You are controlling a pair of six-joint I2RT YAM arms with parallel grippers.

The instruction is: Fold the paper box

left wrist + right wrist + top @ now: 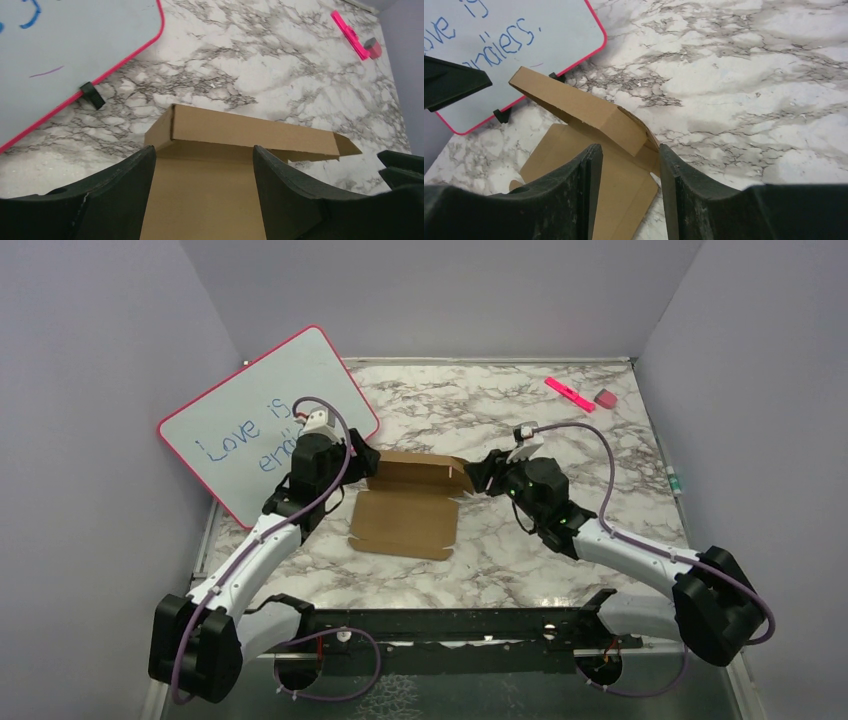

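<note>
Mid-counter (520,570), the paper box (405,518) lies mostly flat, only its far wall raised; side flaps and lid apparently still to fold. Left gripper (364,468) and right gripper (471,478) flank that wall, jaws parted, holding nothing.

The paper box (405,515) lies mid-surface (520,560), between the left gripper (362,465) and the right gripper (478,475). The whiteboard (255,425) stands behind-left; the marker (568,394) and eraser (606,398) lie side by side at the back right.

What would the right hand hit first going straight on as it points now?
Likely the paper box: its raised flap's end sits dead ahead of the right hand, with nothing visible in between. Exact gap unclear.
</note>
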